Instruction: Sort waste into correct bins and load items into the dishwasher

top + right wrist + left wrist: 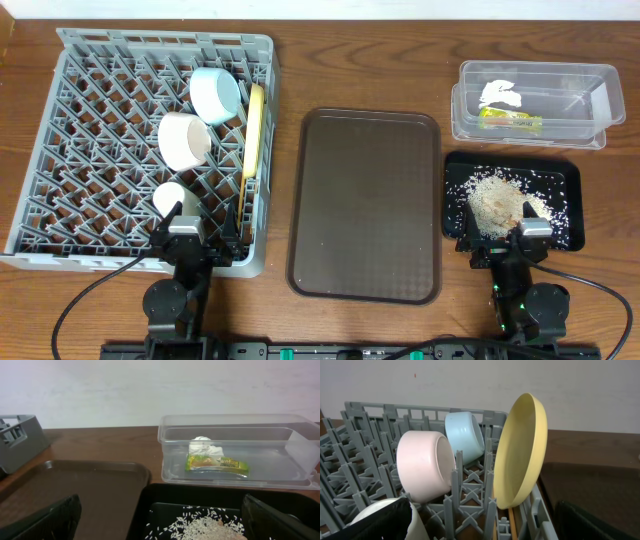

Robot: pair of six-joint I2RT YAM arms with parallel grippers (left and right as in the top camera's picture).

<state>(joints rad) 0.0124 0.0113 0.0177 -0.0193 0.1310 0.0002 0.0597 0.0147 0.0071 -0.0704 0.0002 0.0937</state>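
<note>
The grey dishwasher rack holds the light blue bowl, the pink-white bowl, the white cup and the yellow plate standing on edge. A wooden chopstick lies low by the plate. The clear tub contains the white tissue and the green-and-orange wrapper. Rice scraps lie in the black tray. My left gripper is open over the rack's near edge. My right gripper is open over the black tray's near edge, holding nothing.
A large brown serving tray lies between the rack and the two bins, with nothing on it. Both arm bases stand at the table's front edge. A pale wall rises behind the table.
</note>
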